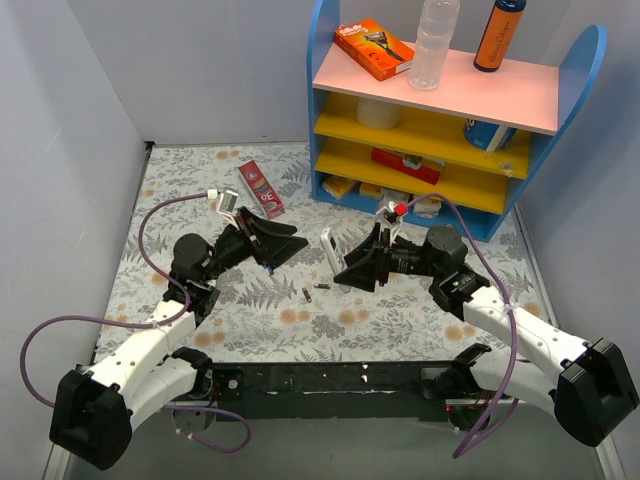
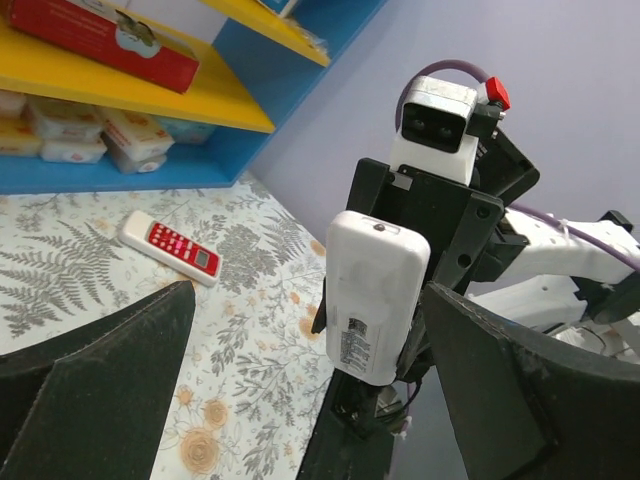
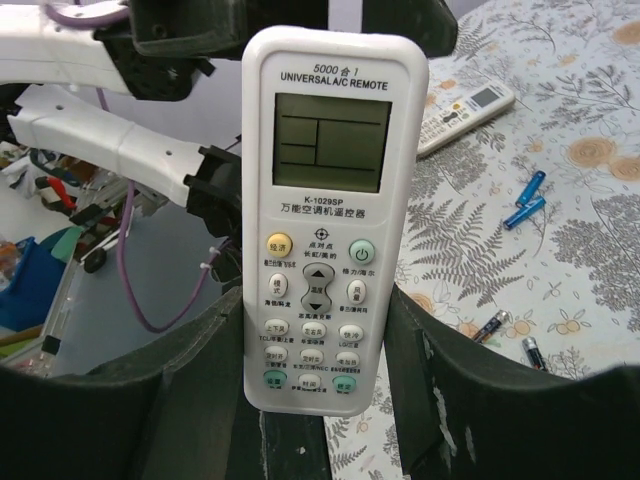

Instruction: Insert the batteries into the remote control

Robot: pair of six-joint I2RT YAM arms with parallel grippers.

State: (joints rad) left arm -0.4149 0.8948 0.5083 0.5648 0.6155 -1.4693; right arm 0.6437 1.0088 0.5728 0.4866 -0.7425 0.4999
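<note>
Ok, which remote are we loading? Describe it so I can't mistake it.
In front of the blue shelf unit, mid-table, the right gripper holds it upright above the leaf-print cloth. It is the slim white remote control with a pale screen above small buttons; the red-faced remote and the other white remote lie flat on the cloth.

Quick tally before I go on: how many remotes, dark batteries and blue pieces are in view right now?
Remotes: 3 (remote control in right pincer, red-faced remote, grey-keyed remote)
Batteries: 2
Blue pieces: 2
Total: 7
</note>
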